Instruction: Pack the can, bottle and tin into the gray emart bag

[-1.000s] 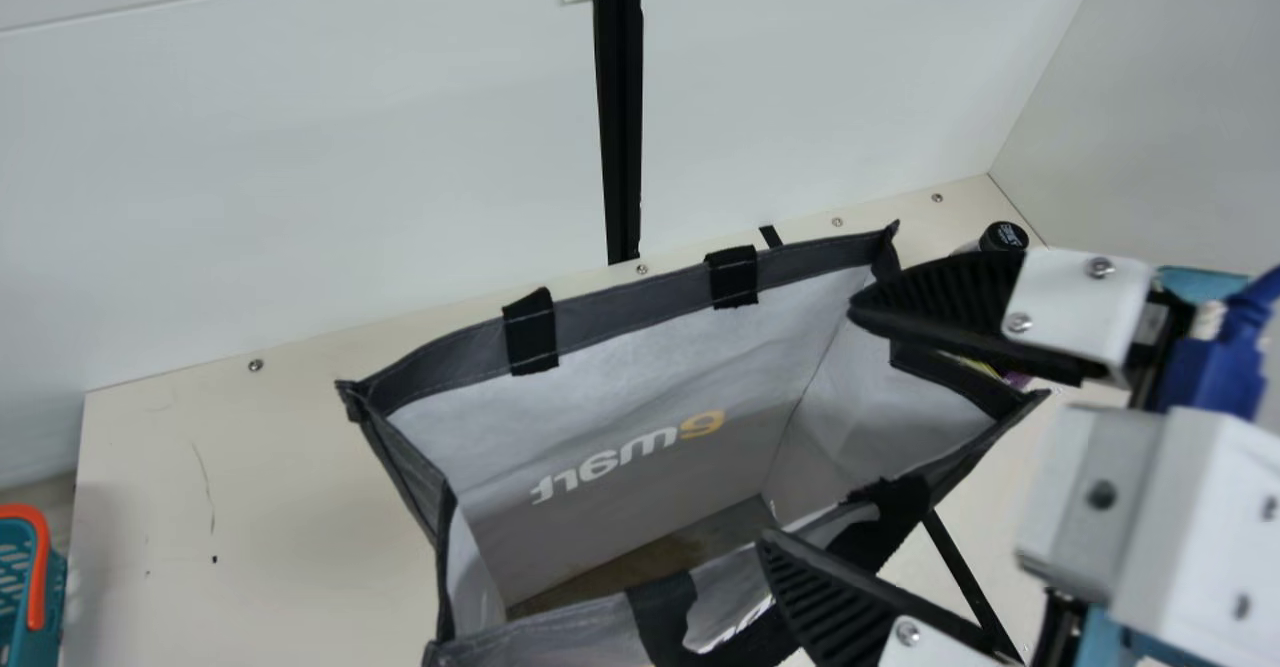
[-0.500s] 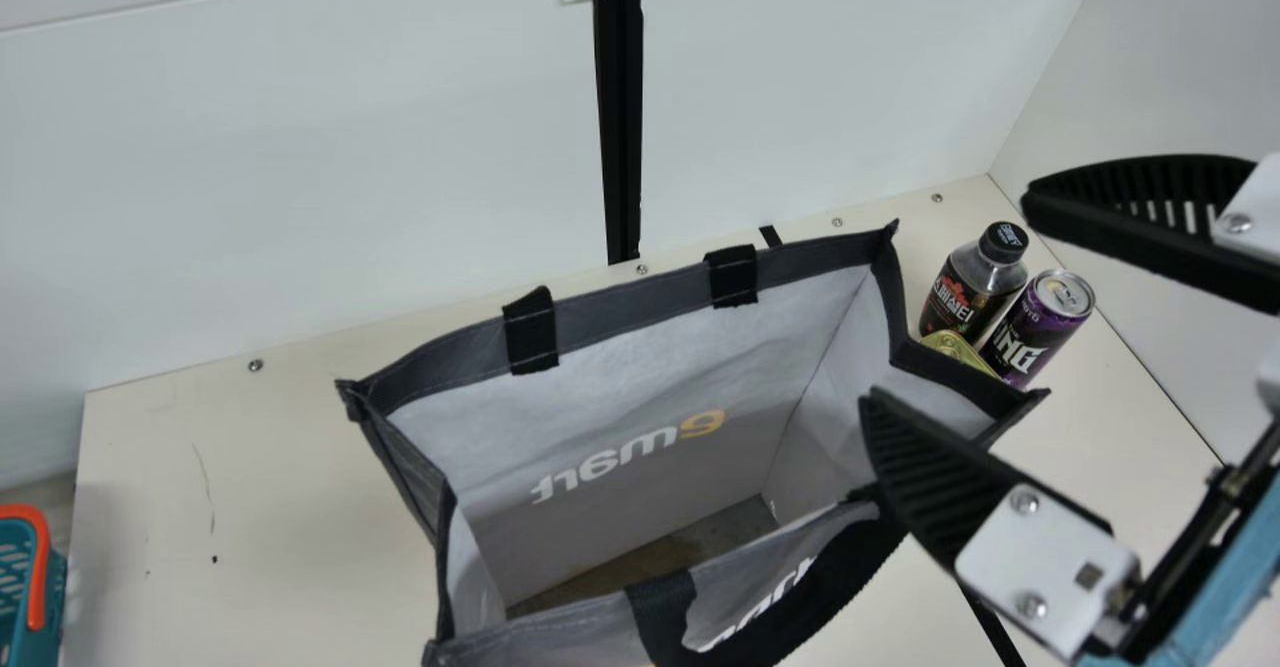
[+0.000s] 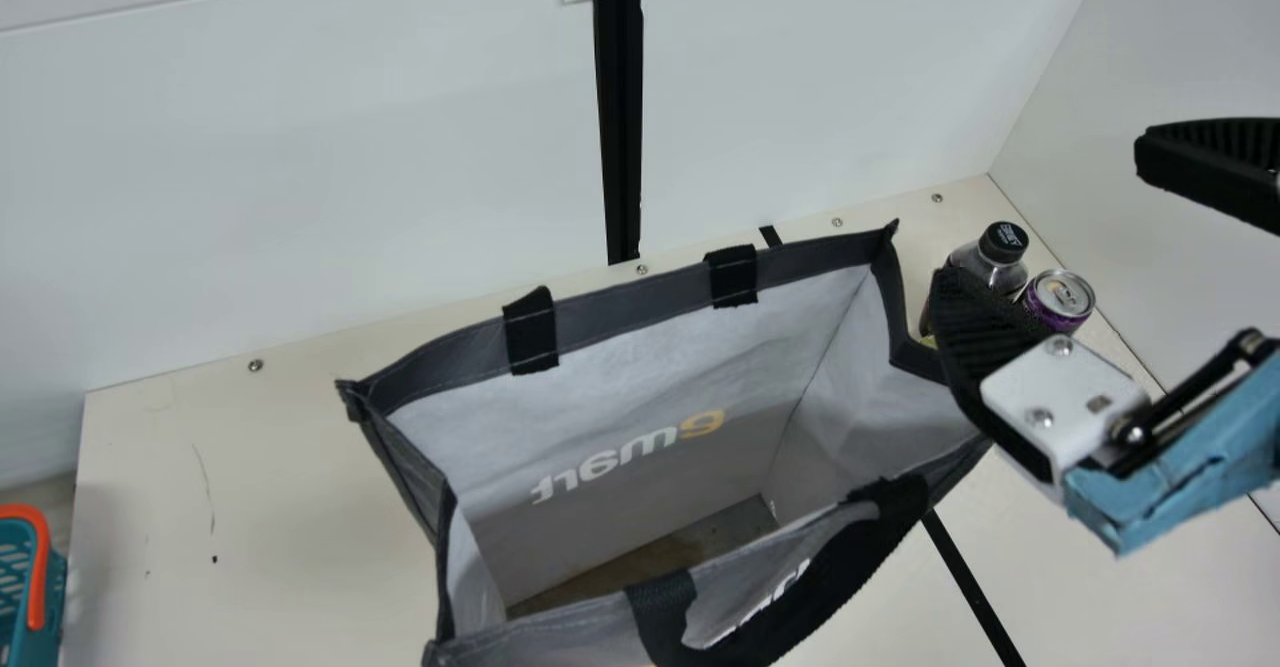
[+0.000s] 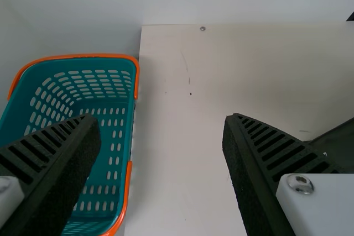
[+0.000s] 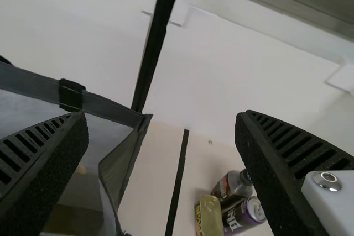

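In the main view my right gripper is open at the right, one finger over the bag's right corner and partly covering the items. The gray emart bag stands with its mouth open. Beyond its right side stand the bottle and the can; only a sliver of the tin shows. In the right wrist view the tin, bottle and can are close together, with the right gripper held apart and nothing between its fingers. The left gripper is open and holds nothing.
A teal basket with orange handles is beside the table's left edge. White walls rise behind and at the right. Bare cream table lies left of the bag. A black strap handle hangs over the bag's near side.
My right gripper has moved off the bag's near rim toward the right and back, uncovering the can and bottle, then partly covering them again. Its fingers stay open. The bag's near handle has shifted slightly.
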